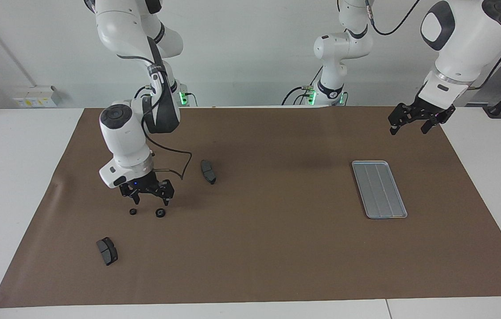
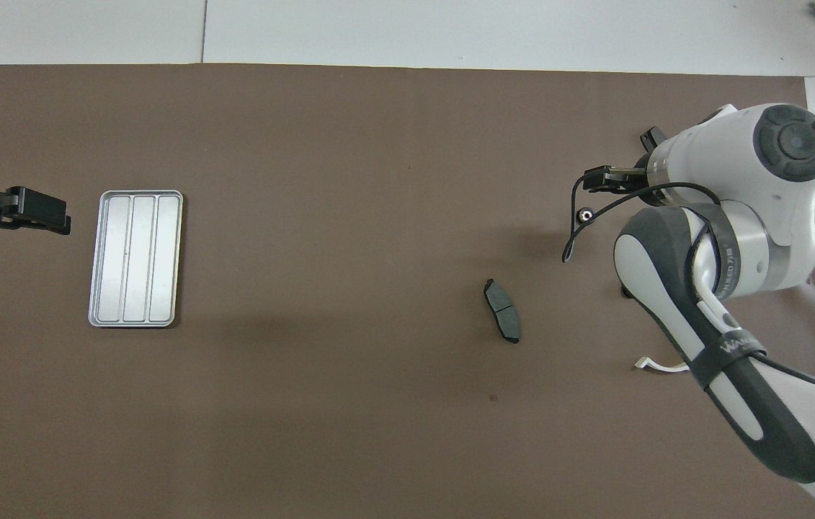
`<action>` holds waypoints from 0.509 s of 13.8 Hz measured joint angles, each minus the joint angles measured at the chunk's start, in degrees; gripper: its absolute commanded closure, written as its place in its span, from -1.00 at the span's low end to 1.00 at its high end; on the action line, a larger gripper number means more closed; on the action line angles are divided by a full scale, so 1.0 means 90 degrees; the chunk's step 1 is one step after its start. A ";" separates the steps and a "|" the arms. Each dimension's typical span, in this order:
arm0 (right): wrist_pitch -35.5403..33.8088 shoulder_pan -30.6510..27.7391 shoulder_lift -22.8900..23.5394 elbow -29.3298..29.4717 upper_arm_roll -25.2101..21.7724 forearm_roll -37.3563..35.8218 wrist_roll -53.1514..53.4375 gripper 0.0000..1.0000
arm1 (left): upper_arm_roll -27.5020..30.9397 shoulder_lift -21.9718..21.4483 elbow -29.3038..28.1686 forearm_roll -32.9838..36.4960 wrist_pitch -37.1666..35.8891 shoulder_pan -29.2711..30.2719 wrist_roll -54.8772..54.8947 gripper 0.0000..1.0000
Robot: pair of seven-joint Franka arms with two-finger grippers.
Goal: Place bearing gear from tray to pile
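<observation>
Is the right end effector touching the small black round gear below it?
Apart. The facing view shows the open right end effector raised clear above the small black round gear on the mat.

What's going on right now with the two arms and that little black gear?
Right end effector open, raised over two gears. Bearing gear on the mat in the pile, released. Left end effector open, waiting near tray. Nothing in the way.
</observation>
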 measured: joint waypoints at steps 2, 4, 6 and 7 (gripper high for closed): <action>-0.0579 -0.0059 -0.0211 0.0344 -0.0003 0.0000 0.0000 -1.00 | 0.0000 0.0000 0.0000 0.0000 0.0000 0.0000 0.0000 -1.00; -0.1017 -0.0164 -0.0500 0.0587 -0.0006 0.0000 0.0000 -1.00 | 0.0000 0.0000 0.0000 0.0000 0.0000 0.0000 0.0000 -1.00; -0.1456 -0.0270 -0.0854 0.0664 -0.0007 0.0000 0.0000 -1.00 | 0.0000 0.0000 0.0000 0.0000 0.0000 0.0000 0.0000 -1.00; -0.1709 -0.0292 -0.1024 0.0670 -0.0007 0.0000 -0.0002 -1.00 | 0.0000 0.0000 0.0000 0.0000 0.0000 0.0000 0.0000 -1.00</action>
